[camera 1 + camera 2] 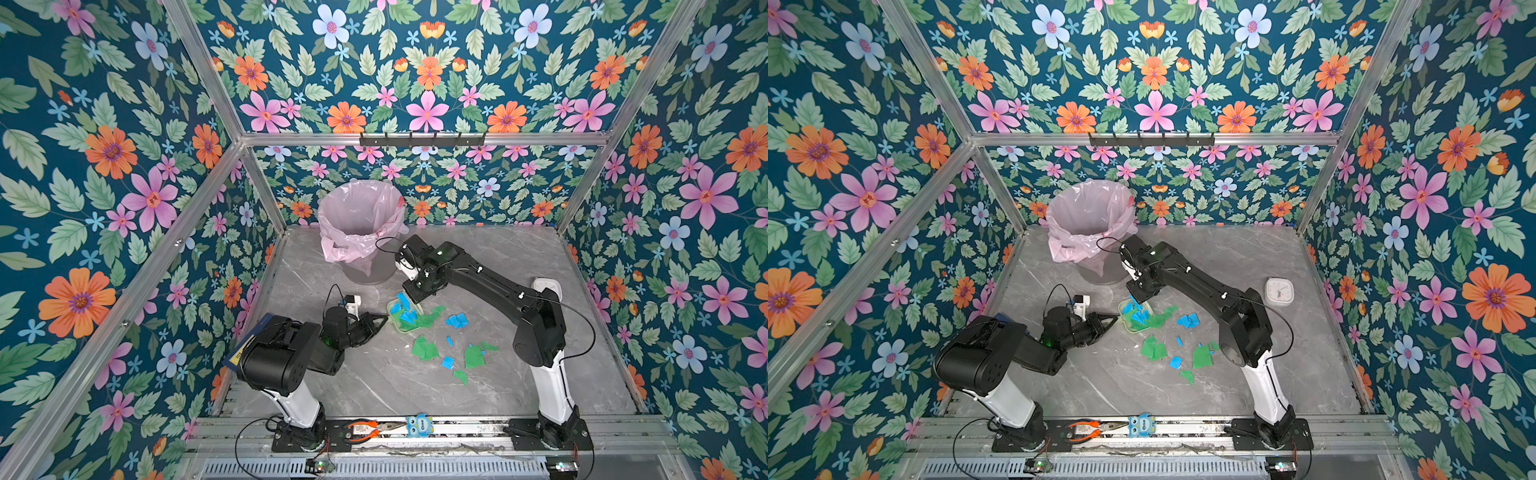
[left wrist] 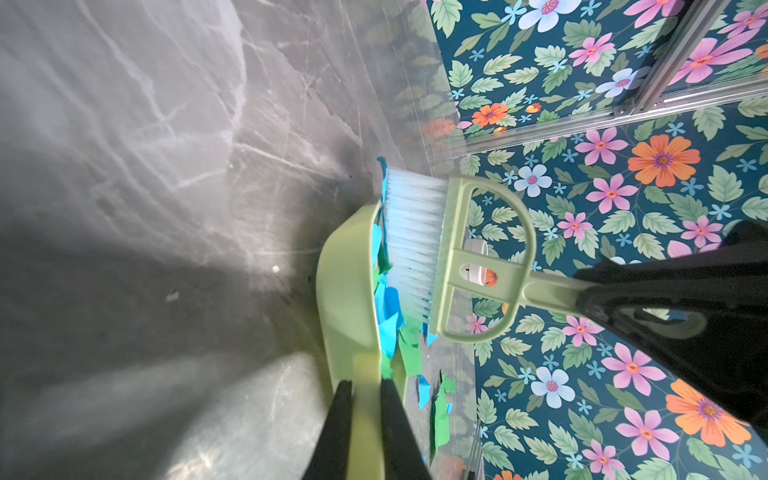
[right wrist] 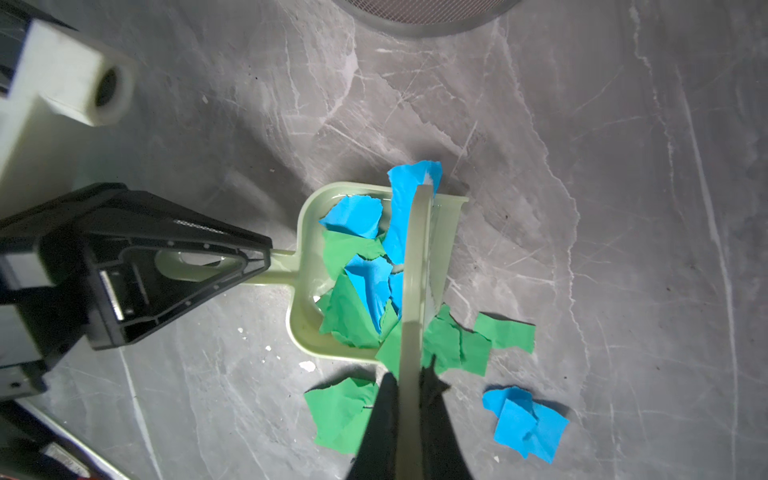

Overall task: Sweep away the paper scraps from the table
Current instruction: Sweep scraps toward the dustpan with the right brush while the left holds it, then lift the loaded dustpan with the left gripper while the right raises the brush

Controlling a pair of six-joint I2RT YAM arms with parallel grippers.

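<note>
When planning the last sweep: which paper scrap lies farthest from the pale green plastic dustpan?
The small bright green paper scrap alone nearest the front rail; all others lie closer to the dustpan.

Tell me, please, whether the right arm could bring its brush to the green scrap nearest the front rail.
Probably yes: the green scrap lies uncovered on bare table, neither arm above it; the right gripper, shut on the brush, must only fold back.
</note>
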